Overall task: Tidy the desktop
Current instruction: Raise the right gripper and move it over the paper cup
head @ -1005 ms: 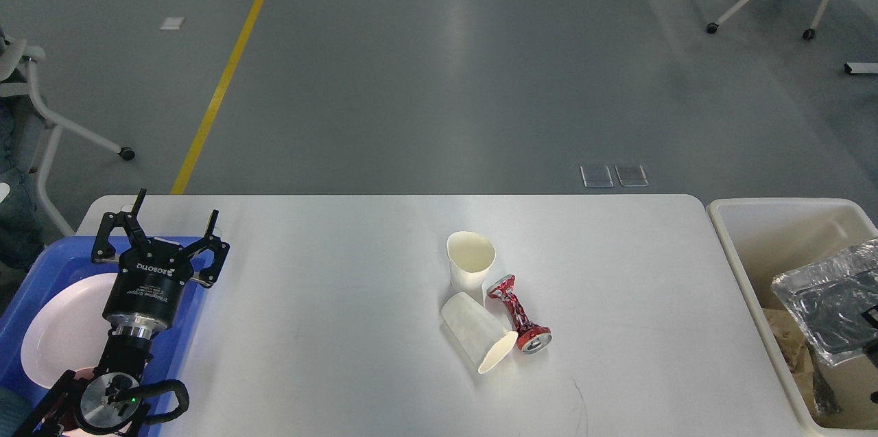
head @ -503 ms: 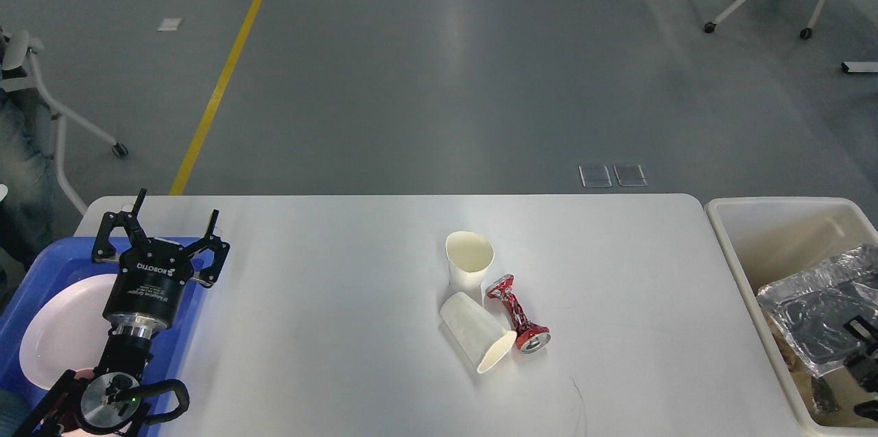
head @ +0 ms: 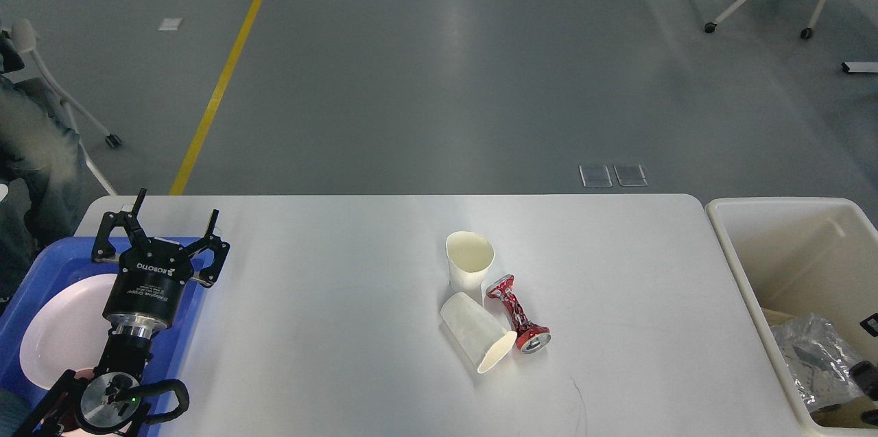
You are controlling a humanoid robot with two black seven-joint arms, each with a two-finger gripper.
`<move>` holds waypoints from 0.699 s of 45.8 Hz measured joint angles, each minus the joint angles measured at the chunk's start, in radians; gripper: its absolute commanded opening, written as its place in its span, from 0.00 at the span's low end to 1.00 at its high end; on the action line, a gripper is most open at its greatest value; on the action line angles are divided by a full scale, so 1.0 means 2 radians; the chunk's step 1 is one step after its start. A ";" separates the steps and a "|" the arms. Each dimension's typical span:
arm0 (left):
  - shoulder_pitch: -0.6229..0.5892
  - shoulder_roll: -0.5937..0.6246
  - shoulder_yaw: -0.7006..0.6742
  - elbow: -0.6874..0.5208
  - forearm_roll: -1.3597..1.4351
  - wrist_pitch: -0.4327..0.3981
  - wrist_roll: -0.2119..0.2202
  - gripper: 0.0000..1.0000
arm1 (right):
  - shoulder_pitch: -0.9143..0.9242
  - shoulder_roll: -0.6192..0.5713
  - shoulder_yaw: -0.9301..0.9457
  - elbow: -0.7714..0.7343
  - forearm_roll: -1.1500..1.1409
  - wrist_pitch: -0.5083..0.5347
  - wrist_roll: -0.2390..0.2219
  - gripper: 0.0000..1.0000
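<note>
Desktop (head: 343, 327) fills the view's lower half. On it: two paper cups, one upright (head: 469, 260), one tipped (head: 477, 331), one crushed can (head: 517, 313) beside them. Our left gripper (head: 175, 217) spread, empty, at the desktop's left edge over one blue tray (head: 41, 265); right gripper state: cannot tell.

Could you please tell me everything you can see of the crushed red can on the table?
The crushed red can looks like thin metal, red with white markings, squeezed narrow at its waist and flared at both ends. It lies on its side on the desktop, its silver end pointing toward the near right. It lies right beside the tipped-over paper cup, just right of the upright paper cup.
</note>
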 measured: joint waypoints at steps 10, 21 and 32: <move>0.000 0.000 0.000 0.000 0.000 0.000 0.000 0.96 | 0.012 -0.006 -0.005 0.016 -0.020 0.020 -0.001 1.00; 0.000 0.000 0.000 0.000 0.000 0.000 0.000 0.96 | 0.108 -0.051 -0.006 0.083 -0.123 0.115 -0.002 1.00; 0.000 0.000 0.000 0.000 0.000 0.000 0.001 0.96 | 0.299 -0.110 -0.031 0.245 -0.275 0.223 -0.004 1.00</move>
